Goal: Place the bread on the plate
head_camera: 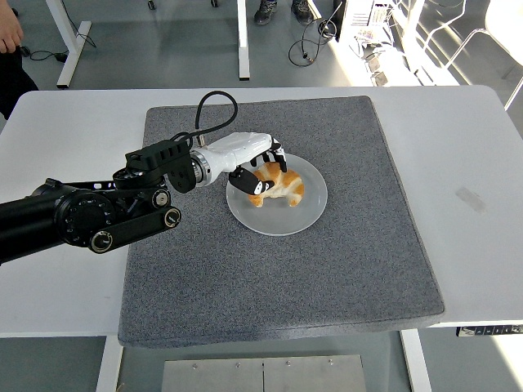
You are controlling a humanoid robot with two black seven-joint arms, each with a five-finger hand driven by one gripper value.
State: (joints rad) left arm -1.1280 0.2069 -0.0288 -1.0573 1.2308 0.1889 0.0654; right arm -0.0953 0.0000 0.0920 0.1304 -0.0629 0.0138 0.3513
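The left robot hand (260, 167) has its black fingers curled around the golden-brown bread roll (276, 184), which sits over the round white plate (306, 208) on the grey mat (359, 261) covering the white surface (466, 147)

This is looking like a robotics lab or test workspace. A white table (57, 278) is carrying a grey mat (270, 278); behind the table, desk legs (73, 37) and loose cables (306, 49) are lying on a grey floor, and a person's shoes (282, 10) are showing.
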